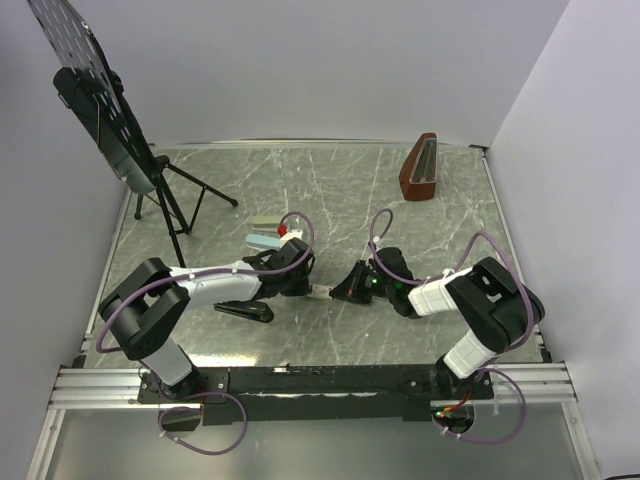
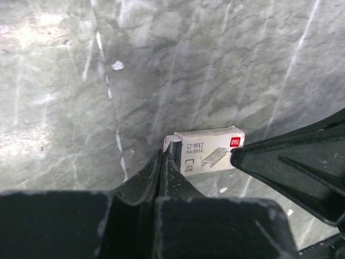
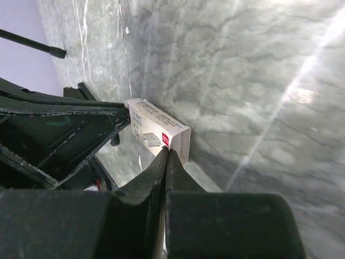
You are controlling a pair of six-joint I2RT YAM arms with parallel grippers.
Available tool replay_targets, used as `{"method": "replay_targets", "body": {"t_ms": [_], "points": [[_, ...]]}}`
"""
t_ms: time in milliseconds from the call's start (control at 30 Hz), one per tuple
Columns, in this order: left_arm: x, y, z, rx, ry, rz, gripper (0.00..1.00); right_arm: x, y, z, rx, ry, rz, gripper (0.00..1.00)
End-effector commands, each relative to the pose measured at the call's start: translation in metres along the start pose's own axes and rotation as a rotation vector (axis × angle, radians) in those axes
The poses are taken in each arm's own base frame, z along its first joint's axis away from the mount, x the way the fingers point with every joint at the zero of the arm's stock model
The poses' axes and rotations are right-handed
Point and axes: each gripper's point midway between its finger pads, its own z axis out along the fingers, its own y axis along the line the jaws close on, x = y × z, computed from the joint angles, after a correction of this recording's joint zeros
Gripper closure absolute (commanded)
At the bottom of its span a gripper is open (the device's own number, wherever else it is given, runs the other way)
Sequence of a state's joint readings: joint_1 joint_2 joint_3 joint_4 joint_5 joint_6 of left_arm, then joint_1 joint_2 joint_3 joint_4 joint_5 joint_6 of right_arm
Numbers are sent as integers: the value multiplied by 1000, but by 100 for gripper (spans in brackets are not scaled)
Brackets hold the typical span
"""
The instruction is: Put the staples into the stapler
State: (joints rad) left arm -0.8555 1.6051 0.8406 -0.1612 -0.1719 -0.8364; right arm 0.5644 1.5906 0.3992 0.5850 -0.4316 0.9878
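Left wrist view gives the print best. The box (image 2: 207, 154) reads 订书钉 and No.0012, with a drawn strip of staples and a red deli badge at its right end. The smaller line beneath is too fine to read. The left gripper (image 2: 163, 162) has its jaws pressed to a hairline slit, and it looks nipped onto the edge of the box's left end.

In the right wrist view the same print runs too slanted to read, and only the red badge stands out. The right gripper (image 3: 166, 156) is likewise squeezed to a slit, on the lower edge of the box's other end.

Only the top view shows the rest. The box bridges the two grippers near the middle of the table (image 1: 330, 190). The stapler (image 1: 245, 311) lies beside the left arm, nearer the bases and apart from the box. A grey-green block (image 1: 263, 239) sits just behind the left gripper. Open marble runs back toward a brown wedge (image 1: 420, 168) near the far edge, and a stand (image 1: 165, 195) takes the back left corner.
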Motion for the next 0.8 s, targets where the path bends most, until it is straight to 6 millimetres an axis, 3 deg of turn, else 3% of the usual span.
{"method": "replay_targets", "body": {"t_ms": [0,500,767], "points": [[-15,-10,-4,48,-28,-48,99,-13,7,-10,-52,-52,-19,100],[-28,-10,-4,18,-55,-32,99,-26,-5,-22,43,-109,-82,100],[-28,-4,1,-3,-57,-33,99,-33,-27,-37,102,-154,-53,100]]}}
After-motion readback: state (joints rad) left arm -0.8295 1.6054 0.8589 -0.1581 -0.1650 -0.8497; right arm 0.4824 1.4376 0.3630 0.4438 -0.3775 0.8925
